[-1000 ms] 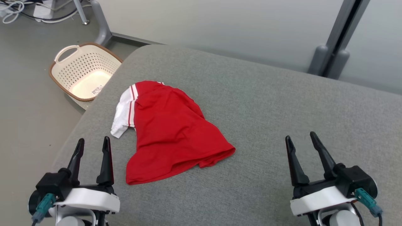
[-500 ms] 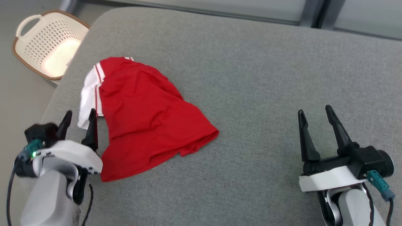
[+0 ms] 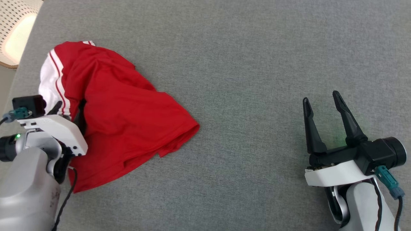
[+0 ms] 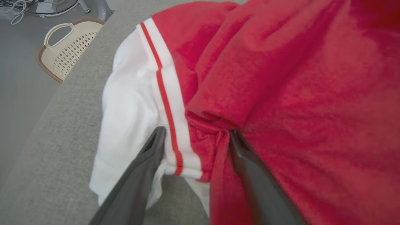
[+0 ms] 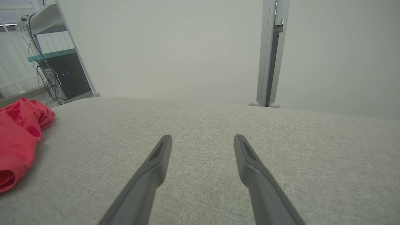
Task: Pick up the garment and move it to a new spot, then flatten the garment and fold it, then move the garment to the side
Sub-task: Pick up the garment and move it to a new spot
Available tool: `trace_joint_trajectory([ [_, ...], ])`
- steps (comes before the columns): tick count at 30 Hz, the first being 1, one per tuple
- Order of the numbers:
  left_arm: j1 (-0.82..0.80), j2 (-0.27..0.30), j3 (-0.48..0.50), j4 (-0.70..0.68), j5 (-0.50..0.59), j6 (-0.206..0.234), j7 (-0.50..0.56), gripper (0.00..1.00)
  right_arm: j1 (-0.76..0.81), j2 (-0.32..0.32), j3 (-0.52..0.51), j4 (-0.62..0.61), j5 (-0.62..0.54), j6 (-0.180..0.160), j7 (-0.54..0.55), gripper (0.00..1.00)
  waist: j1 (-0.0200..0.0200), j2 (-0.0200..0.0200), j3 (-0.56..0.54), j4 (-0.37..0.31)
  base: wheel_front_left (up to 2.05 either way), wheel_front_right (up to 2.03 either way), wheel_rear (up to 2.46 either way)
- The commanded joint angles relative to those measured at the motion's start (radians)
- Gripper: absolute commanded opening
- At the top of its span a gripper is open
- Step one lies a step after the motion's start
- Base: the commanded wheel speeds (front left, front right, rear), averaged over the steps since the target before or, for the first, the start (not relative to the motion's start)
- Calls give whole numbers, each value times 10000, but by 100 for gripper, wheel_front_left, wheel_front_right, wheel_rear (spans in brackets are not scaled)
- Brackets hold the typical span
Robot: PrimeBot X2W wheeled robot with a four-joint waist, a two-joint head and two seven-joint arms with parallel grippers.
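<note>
Head view showed the grey fabric-covered worktop point(image 3: 257, 57) stretching across almost everything in front of me. On its left part lay the garment, a red T-shirt point(image 3: 128, 115) with a white sleeve edged in red stripes, crumpled and only partly spread out, its hem trailing toward my side. A cream perforated laundry basket point(image 3: 13, 32) stood off the worktop's far left corner, on the floor.

My left end effector point(image 3: 69, 110) was at the shirt's left edge, where sleeve meets body. From the left wrist view, that end effector point(image 4: 196, 134) stood spread wide and gripped nothing: one finger lay against the white sleeve, the other was tucked under a red fold, with the striped band between them.

My right end effector point(image 3: 320, 97) hovered well apart from the shirt, over bare worktop on the right, its fingers also spread wide and empty; from the right wrist view the shirt point(image 5: 18, 140) sat far off to one side.
</note>
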Motion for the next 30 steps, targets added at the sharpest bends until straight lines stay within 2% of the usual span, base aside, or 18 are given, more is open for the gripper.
trace_joint_trajectory([
  [1,-180,40,-147,160,-154,-12,86,100,-82,-28,-19,-61,-18,-3,-7,100,0,0,168,-159,0,0,0],
  [2,-208,80,-315,279,-241,-13,146,100,-109,-27,-12,-85,-5,-5,-7,100,0,0,201,-199,0,0,0],
  [3,-230,89,-474,387,-369,-13,202,78,-132,-25,-1,-105,12,-5,-9,100,0,0,220,-233,0,0,0],
  [4,-246,106,-590,446,-506,-13,191,4,-142,-28,11,-112,36,-5,-9,100,0,0,231,-270,0,0,0],
  [5,-241,109,-704,462,-662,-13,147,0,-156,-25,28,-96,64,-5,-7,100,0,0,227,-305,0,0,0],
  [15,-145,748,-1118,-387,-1575,-14,-1827,0,15,-27,84,115,582,-5,-7,100,0,0,-654,-524,0,0,0],
  [22,229,1108,-1350,-2444,-1531,23,-2166,0,297,-25,28,207,1166,-5,-7,100,0,0,-1612,-658,0,0,0],
  [30,1124,1330,-1405,-5824,-1445,1027,-1433,0,576,-26,109,280,1803,-5,-9,100,0,0,-2535,-1230,0,0,0],
])
